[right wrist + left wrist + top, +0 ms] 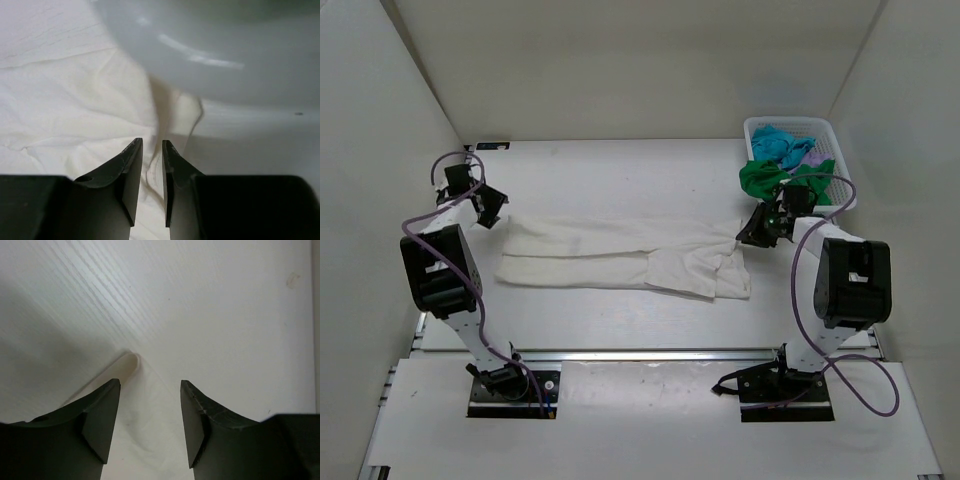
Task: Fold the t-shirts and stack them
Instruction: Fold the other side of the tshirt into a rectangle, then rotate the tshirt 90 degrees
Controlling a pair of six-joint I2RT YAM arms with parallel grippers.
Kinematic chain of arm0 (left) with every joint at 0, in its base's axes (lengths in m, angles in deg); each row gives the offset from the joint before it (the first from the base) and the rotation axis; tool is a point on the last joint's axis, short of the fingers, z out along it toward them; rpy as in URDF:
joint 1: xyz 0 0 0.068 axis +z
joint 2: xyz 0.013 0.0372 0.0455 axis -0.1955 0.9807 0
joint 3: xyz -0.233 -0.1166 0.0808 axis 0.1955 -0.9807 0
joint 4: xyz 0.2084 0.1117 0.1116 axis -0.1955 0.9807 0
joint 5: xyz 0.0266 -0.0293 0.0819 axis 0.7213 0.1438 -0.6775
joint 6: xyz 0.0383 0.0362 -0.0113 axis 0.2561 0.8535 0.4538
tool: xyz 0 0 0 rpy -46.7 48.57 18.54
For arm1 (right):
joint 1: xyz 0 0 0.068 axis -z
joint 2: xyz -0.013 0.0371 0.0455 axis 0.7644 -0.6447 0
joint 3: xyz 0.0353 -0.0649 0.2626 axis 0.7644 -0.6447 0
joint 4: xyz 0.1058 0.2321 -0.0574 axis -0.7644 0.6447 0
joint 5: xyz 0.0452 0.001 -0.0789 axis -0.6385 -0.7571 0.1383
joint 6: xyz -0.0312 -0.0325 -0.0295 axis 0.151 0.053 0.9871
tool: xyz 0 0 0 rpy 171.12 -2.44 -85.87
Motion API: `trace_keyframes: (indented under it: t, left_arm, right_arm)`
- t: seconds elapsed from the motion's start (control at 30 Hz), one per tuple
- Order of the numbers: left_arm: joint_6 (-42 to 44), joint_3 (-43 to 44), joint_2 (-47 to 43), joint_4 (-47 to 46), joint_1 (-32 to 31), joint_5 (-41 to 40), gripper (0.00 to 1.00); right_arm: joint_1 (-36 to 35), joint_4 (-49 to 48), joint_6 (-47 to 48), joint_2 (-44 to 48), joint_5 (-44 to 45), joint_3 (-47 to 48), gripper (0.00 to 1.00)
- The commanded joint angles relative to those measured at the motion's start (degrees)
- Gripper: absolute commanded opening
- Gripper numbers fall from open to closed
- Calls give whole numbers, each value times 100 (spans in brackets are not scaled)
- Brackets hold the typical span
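A white table [620, 170] is pictured with a cream-white t-shirt [610, 255] spread flat, lengthwise, across its middle. A white lattice basket [823, 124] is seen standing on the tabletop just beyond the shirt's right end, toward the far right corner.

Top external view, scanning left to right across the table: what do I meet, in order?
left hand → cream-white t-shirt → right hand → white basket. The coloured shirts overlap the right hand and basket, so they are left out.
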Motion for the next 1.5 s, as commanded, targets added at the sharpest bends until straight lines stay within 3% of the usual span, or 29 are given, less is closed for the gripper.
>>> trace_keyframes:
  t: [0.0, 0.07, 0.17, 0.33, 0.6, 0.8, 0.93, 1.03, 1.17, 1.23, 1.3, 1.33, 1.43, 1.47]
  left_arm:
    - [115, 287, -816, 36, -114, -230, 62]
    - [123, 33, -1001, -113, -343, -73, 59]
    - [-43, -538, -1221, -412, -862, 112, 56]
    - [-114, -1365, -1423, -694, -1337, 271, 56]
    - [96, -2656, -1800, -272, -512, 614, 56]
    - [431, -2878, -2416, 430, -2, 446, 56]
    - [501, -2764, -2803, 730, -369, 683, 58]
    - [659, -2159, -2909, 1141, -1186, 430, 63]
    - [844, -1411, -2970, 1565, -1837, 271, 66]
    - [862, -1234, -2883, 1557, -2013, 428, 67]
    - [844, -1111, -2787, 1504, -2075, 578, 67]
    - [827, -1041, -2725, 1478, -2093, 700, 67]
    - [617, -857, -2436, 1153, -2015, 1279, 61]
    - [555, -804, -2347, 1030, -2031, 1464, 45]
  right_arm:
    - [-110, 124, 126, 699, 310, 103, 20]
    - [-137, 11, 100, 885, 417, 50, 16]
    - [-172, -157, -5, 623, 74, 199, 0]
    - [-488, 71, -58, 286, -155, 543, 0]
    - [-1595, -59, -531, 1113, -340, -660, 1]
    - [-2113, -509, -727, 351, -111, -645, 0]
    - [-2386, -579, -752, -650, 47, -13, 0]
    - [-2370, -659, -788, -1545, 214, 961, 0]
    - [-2185, 77, -806, -2942, 337, 3741, 0]
    - [-2237, 789, -639, -3288, 250, 5516, 8]
    - [-2395, 1806, -288, -3325, 442, 6521, 19]
    - [-2535, 1942, -60, -3177, 634, 6823, 25]
    - [-2921, 2600, 222, -2580, 978, 6652, 32]
    - [-3019, 2681, 127, -2195, 1188, 6137, 32]
